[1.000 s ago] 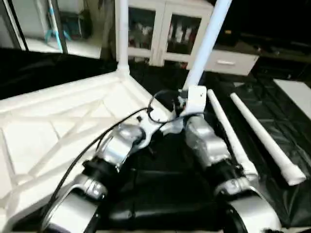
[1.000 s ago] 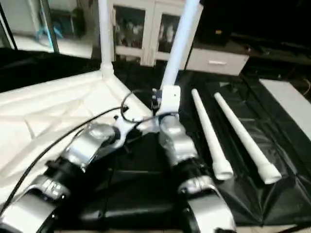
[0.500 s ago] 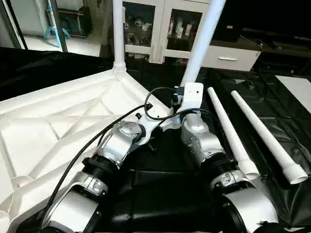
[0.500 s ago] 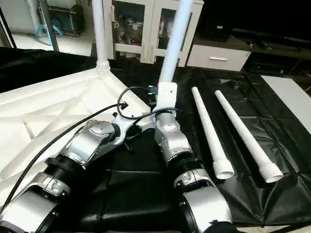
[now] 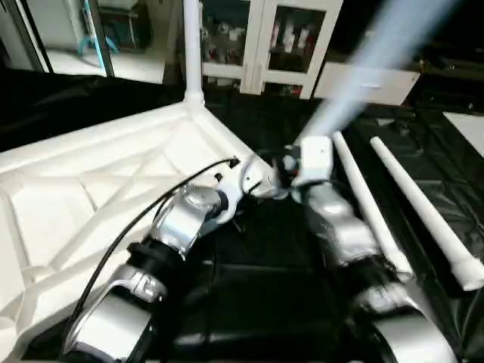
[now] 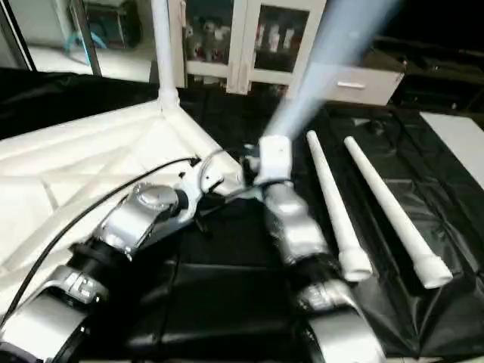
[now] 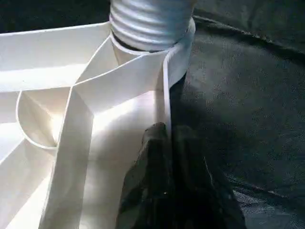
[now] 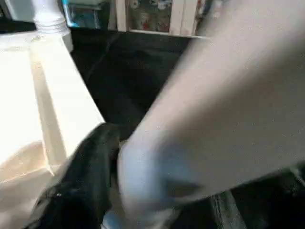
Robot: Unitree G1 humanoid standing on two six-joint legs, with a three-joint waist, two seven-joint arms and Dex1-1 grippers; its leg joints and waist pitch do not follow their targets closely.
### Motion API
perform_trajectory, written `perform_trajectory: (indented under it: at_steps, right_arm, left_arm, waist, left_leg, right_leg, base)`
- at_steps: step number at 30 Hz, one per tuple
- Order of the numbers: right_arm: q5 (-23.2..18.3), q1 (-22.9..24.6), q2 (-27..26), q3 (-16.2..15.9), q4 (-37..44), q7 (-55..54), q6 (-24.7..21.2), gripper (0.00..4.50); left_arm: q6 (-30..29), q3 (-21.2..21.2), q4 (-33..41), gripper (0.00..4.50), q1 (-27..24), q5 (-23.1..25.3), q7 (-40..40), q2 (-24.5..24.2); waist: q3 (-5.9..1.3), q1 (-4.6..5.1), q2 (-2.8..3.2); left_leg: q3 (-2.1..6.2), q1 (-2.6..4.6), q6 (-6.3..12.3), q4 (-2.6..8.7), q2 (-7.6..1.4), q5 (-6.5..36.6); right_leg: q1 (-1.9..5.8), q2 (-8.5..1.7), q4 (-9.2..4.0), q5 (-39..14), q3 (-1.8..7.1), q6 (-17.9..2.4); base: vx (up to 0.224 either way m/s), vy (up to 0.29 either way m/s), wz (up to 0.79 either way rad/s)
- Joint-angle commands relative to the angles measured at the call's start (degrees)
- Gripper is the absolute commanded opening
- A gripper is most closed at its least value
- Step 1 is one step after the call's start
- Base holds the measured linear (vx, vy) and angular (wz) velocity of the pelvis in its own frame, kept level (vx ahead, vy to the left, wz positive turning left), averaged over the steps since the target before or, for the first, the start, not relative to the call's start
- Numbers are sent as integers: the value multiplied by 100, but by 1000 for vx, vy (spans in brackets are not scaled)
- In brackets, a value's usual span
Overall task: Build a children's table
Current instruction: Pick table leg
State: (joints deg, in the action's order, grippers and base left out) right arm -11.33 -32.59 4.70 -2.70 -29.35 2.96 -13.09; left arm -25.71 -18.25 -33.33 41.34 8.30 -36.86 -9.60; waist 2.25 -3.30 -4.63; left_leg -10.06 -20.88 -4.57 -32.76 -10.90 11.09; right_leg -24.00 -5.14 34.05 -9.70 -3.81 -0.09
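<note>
The upside-down table top (image 5: 91, 189) lay on the black sheet (image 6: 227, 302). The left gripper (image 7: 167, 138) pinched its rim. A leaning leg (image 5: 355, 83) rose from its near corner; I cannot tell the right gripper's (image 8: 95, 162) fingers.

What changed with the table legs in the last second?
The leg at the near corner socket, by the right pincer, has tipped from near upright to leaning right, blurred with motion. The far corner leg stayed upright, two loose legs stayed lying, and the left pincer stayed shut on the tabletop rim.

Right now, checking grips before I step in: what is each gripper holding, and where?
Left gripper: shut on the table top at its edge rib. Right gripper: around the tilted leg near its base; grip unclear.
</note>
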Motion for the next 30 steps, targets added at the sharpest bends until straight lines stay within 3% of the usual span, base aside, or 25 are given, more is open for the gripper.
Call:
perform_trajectory:
  at_steps: [1,4,5,9,11,14,18,26,28,29,30]
  right_arm:
    - [-155,118,125,-32,454,347,-274,380]
    - [-294,339,338,-88,907,751,-457,404]
    - [-479,503,511,-4,1214,1075,-615,413]
    - [-572,617,714,160,1338,1324,-750,447]
    - [-737,645,689,287,1400,1402,-821,427]
    - [-699,663,682,303,1449,1390,-818,409]
    - [-698,728,700,315,1520,1392,-898,369]
    - [-636,1096,658,64,2054,1559,-1079,289]
    - [-595,1198,634,-13,2174,1556,-1066,283]
    - [-575,1224,625,-26,2207,1543,-1063,272]
    - [-518,1273,598,-31,2277,1501,-1061,258]
  left_arm:
    - [47,66,-115,0,45,50,11,-128]
    - [70,67,-130,0,51,57,-23,-163]
    - [102,51,-145,0,52,63,-73,-202]
    - [142,25,-151,0,44,59,-117,-245]
    - [159,33,-142,0,39,37,-109,-257]
    - [193,35,-141,0,33,32,-127,-268]
    - [226,4,-115,0,10,47,-169,-268]
    - [418,-85,-50,0,-116,66,-311,-348]
    - [824,-227,44,0,-231,69,-607,-455]
    - [1103,-333,97,0,-288,93,-781,-528]
    - [1873,-656,358,0,-538,47,-1510,-796]
  waist:
    - [-317,-57,44]
    - [-309,-45,44]
    - [-307,-55,66]
    - [-319,-75,54]
    - [-321,-75,40]
    - [-315,-85,48]
    - [-325,-87,43]
    - [-315,-94,62]
    - [-308,-97,115]
    - [-309,-99,103]
    - [-315,-118,174]
  left_leg:
    - [36,27,85,397,-190,927]
    - [30,20,96,391,-187,950]
    - [30,29,121,380,-200,889]
    - [20,38,227,352,-196,640]
    - [19,25,251,349,-192,595]
    - [22,36,246,349,-198,608]
    - [21,42,252,337,-195,471]
    - [31,42,223,352,-199,640]
    - [35,51,157,362,-203,754]
    - [41,47,132,370,-208,810]
    - [51,69,86,376,-215,853]
  right_leg:
    - [369,-298,-320,-589,242,-912]
    - [353,-303,-345,-771,244,-935]
    - [350,-297,-335,-676,249,-964]
    - [357,-293,-290,-286,246,-1165]
    - [370,-301,-285,-286,246,-1220]
    - [360,-310,-296,-432,242,-1222]
    - [365,-299,-269,-254,240,-1262]
    - [367,-306,-308,-528,237,-1177]
    - [355,-307,-318,-607,245,-1154]
    - [355,-306,-330,-647,244,-1112]
    - [348,-315,-333,-637,246,-1105]
  base:
    - [0,0,0]
    - [0,0,0]
    - [0,0,0]
    - [0,0,0]
    - [0,0,0]
    - [0,0,0]
    - [0,0,0]
    - [0,0,0]
    - [0,0,0]
    - [0,0,0]
    - [0,0,0]
